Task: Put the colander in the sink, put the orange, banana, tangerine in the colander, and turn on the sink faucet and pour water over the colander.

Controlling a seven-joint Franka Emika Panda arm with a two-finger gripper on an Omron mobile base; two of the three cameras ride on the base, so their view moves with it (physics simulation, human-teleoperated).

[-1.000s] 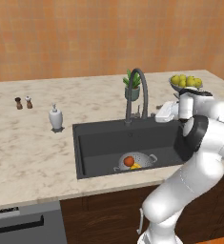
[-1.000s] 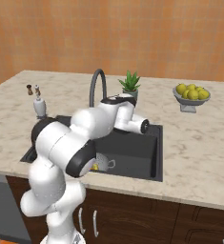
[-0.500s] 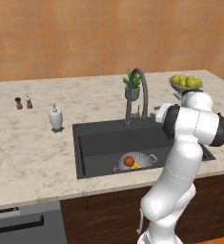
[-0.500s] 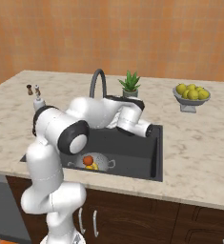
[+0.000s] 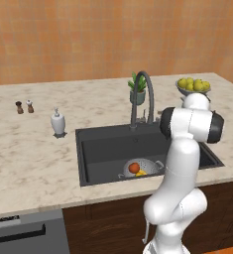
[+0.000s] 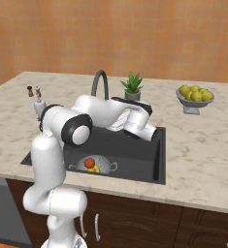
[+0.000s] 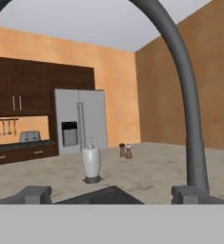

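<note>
The counter (image 5: pixel 33 154) was pale marble, running along the orange wall, with the sink (image 5: pixel 103 151) sunk into it near its front edge. The sink was a dark rectangular basin. Inside it, close to the front wall and near the middle of its width, sat the colander (image 5: pixel 140 169), upright on the sink floor. In the colander lay a round orange fruit (image 5: pixel 133 168) and, just beside it on the right, a yellow banana (image 5: pixel 142 173); the two seemed to touch. Whether a second round fruit lay under them could not be told.

The faucet (image 5: pixel 142 94) rose from the back edge of the sink, its arched spout reaching over the basin. No water stream could be seen from it.

Behind the faucet a small potted plant (image 6: pixel 132 86) stood on the counter. Toward the right back corner of the counter a footed bowl (image 6: pixel 195 99) held a heap of yellow-green fruits (image 6: pixel 195 92).

On the counter left of the sink stood a white soap bottle (image 5: pixel 58 123), and further left, near the back edge, two small shakers (image 5: pixel 24 106) side by side.

The pincer (image 7: pixel 111 195) was spread fully wide and held nothing; in the hand view its fingertips (image 7: pixel 35 194) stood apart, with the faucet's stem right by the right-hand tip.
</note>
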